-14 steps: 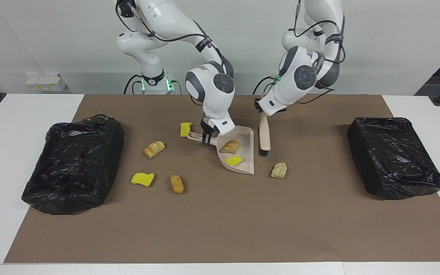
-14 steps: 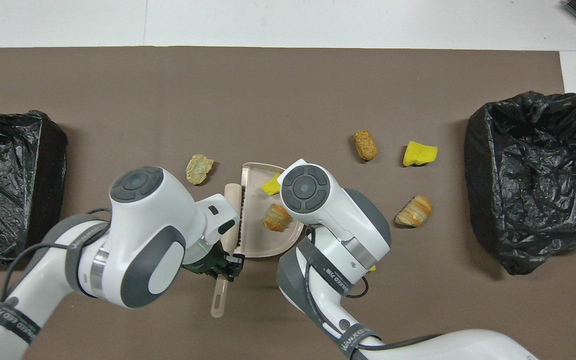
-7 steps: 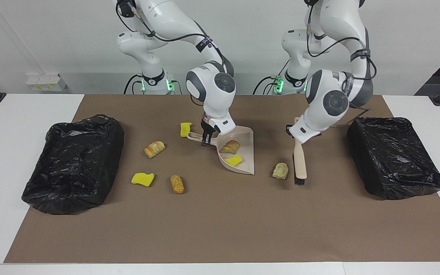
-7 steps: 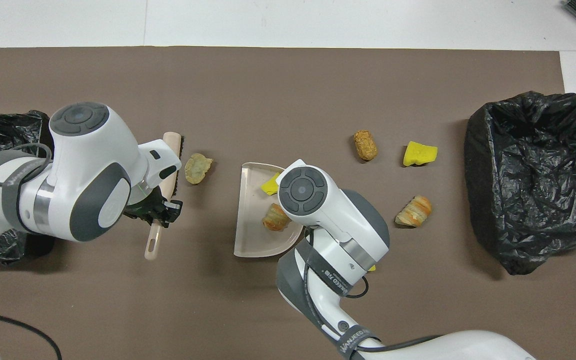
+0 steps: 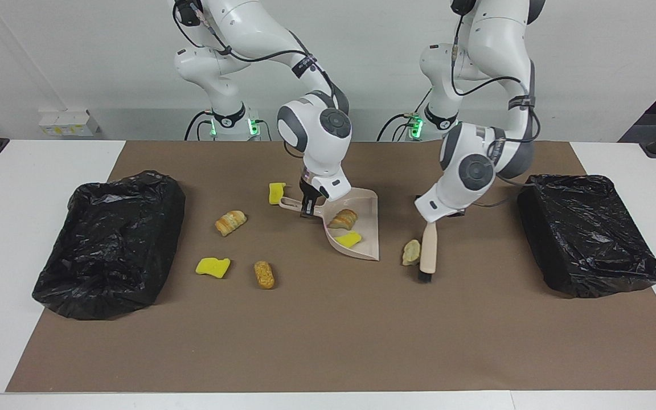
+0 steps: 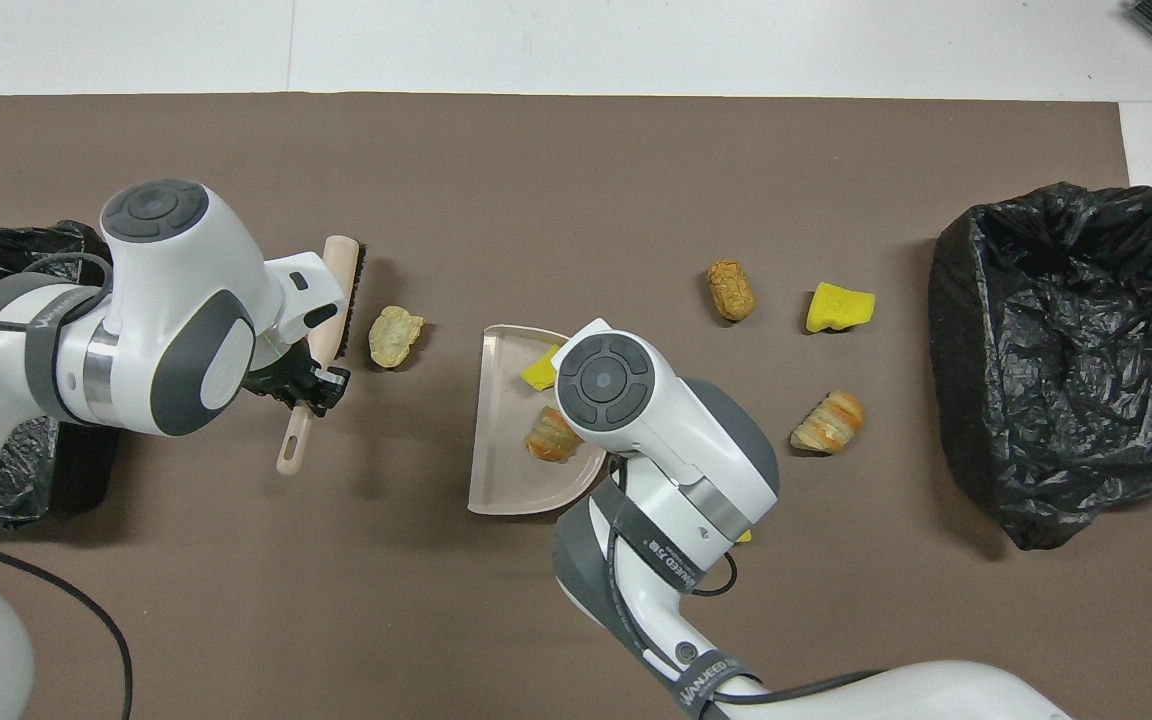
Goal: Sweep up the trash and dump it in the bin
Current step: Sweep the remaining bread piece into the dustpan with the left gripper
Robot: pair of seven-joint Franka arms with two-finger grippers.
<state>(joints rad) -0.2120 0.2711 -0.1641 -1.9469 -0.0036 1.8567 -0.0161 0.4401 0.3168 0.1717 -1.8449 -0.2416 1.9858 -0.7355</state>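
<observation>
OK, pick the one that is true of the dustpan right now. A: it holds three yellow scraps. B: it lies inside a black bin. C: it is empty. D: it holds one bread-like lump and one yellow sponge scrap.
D: the dustpan, on the brown mat between the two bins, has a tan bread-like lump and a yellow sponge scrap lying in it, and nothing else.

Only readable text I can spot is on the grey cable straps: "WANEED" something on the right arm's strap [image 6: 701, 672] and the left arm's strap [image 6: 58, 310]; rest is too small.
</observation>
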